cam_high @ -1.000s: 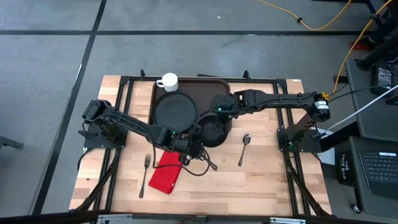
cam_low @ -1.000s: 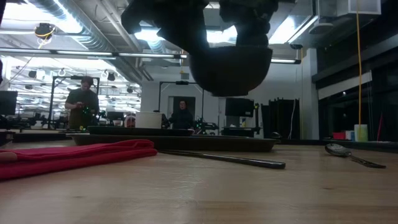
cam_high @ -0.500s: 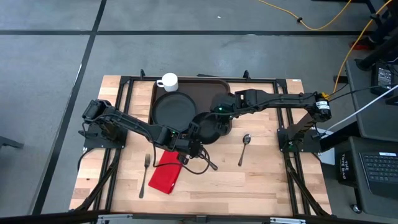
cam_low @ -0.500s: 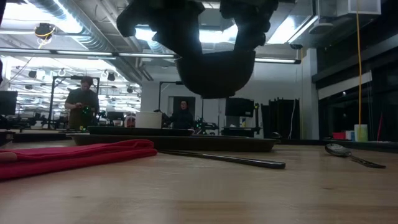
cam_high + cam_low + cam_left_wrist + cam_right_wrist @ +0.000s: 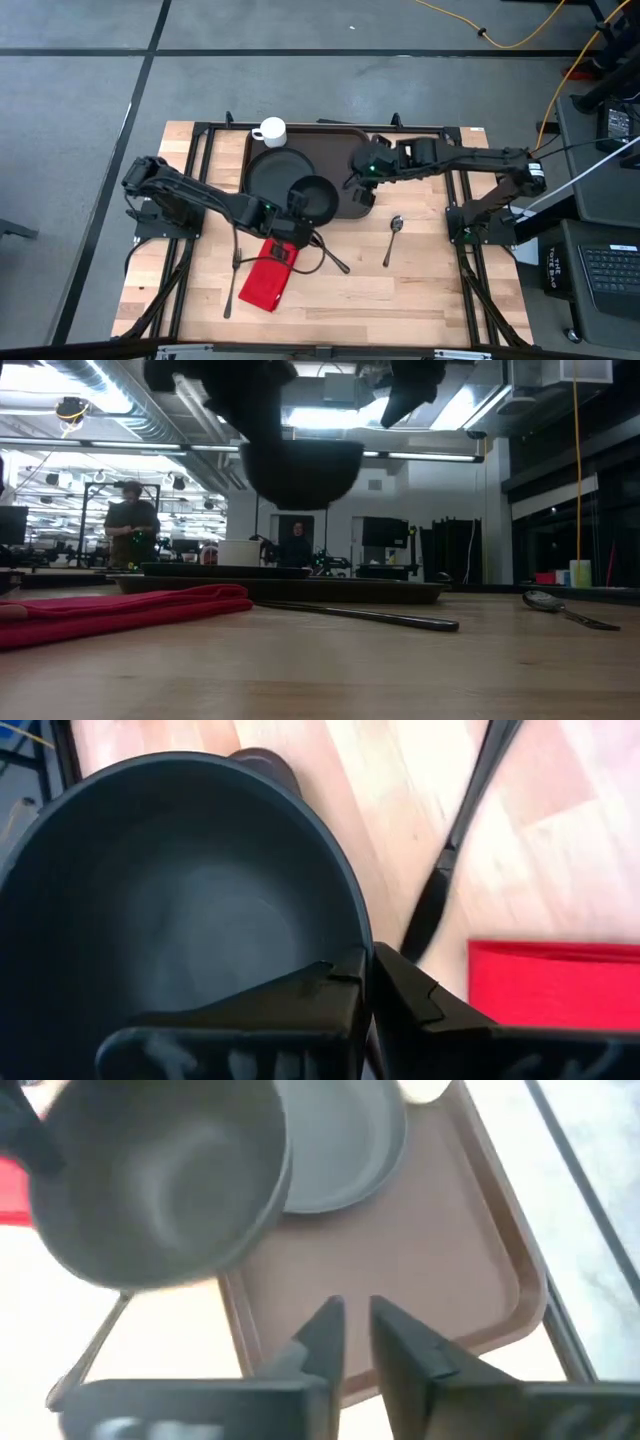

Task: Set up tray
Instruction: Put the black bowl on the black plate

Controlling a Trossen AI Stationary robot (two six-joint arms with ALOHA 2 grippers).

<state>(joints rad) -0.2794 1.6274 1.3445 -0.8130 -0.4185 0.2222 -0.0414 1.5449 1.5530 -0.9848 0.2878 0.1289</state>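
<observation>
The large dark brown rectangular plastic tray (image 5: 330,150) sits at upper centre of the frame, carrying a round black plate (image 5: 275,172) and a white mug (image 5: 270,131). The left gripper (image 5: 292,212) is clenched on the rim of a dark round bowl (image 5: 313,199), lifted over the tray's lower edge. The right gripper (image 5: 358,190) hovers over the tray, fingers slightly parted, grasping nothing.

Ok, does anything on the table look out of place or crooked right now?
Mostly the knife: it lies slanted on the wood, one end by the red napkin, not parallel to the fork. The napkin is angled too. The black bowl is in the air, held by the left gripper, so not misplaced.
</observation>
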